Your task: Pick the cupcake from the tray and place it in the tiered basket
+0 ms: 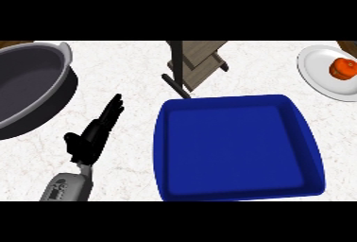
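Blue rectangular tray (182, 156) w/ raised rim and rounded corners = landmark, sits nearest in the head view, centre-right, inside is bare blue, nothing on it. Left of tray, low in view: grey forearm (67, 186) comes in from the bottom edge, ends in the black left hand (89, 139). Hand is spread flat-ish, fingers straight and close together pointing up and slightly right, thumb sticking out to the left; holds nothing, not touching tray, gap of bare counter between them. Right hand not in view. Everything stands on a white marbled counter top (118, 71). Further left of tray and further back: big dark grey round pot (28, 90) w/ pale rim and a handle lug at its upper right, partly cut by the left edge; interior looks dark, can't tell contents. Behind tray, just past its far rim: dark post and brownish slatted frame of the tiered basket stand (191, 61), only the lower part shows, rest cut at the top, its black foot ends near the tray's far-left corner. Far right behind tray, well apart: white round plate (317, 78), cut by the right edge, w/ orange-red tomato-like item (343, 68) on it. So task item is not on tray, not in view.
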Motion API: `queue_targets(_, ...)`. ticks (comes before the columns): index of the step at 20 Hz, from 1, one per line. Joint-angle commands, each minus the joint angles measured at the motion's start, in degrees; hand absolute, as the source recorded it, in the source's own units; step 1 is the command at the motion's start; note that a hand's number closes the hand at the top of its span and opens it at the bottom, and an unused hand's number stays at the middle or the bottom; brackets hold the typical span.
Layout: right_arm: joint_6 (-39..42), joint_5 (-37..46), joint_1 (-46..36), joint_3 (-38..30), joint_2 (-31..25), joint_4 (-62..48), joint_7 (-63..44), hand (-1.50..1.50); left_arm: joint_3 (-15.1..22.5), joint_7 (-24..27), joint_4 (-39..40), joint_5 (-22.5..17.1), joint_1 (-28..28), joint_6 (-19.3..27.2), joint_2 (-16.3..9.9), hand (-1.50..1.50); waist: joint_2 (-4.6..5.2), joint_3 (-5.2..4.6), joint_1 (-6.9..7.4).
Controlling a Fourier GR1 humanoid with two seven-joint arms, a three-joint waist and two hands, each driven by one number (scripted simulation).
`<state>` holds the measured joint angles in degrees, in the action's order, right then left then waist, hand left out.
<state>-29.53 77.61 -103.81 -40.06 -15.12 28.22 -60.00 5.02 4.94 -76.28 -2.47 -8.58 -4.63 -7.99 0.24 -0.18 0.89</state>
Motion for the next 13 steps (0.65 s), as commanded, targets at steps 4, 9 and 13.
queue_targets(4,-2.6,4.6,-0.1,2.2,-3.9,10.8,-6.5,-1.5,-0.5,1.3,0.4,-0.4,2.8,-0.4,-0.1,0.0,-1.33,0.19,-2.59)
queue_targets(9,5.5,1.9,4.8,1.8,-2.3,24.1,-5.4,-1.5,-2.1,-1.2,-2.1,-1.5,3.5,0.4,-0.7,0.0,-2.19,0.33,-4.26)
queue_targets(13,14.1,-1.6,9.4,0.5,-3.5,31.6,-3.6,-1.5,-1.9,0.5,-0.1,-0.1,4.4,2.3,0.4,0.0,-2.67,0.42,-6.26)
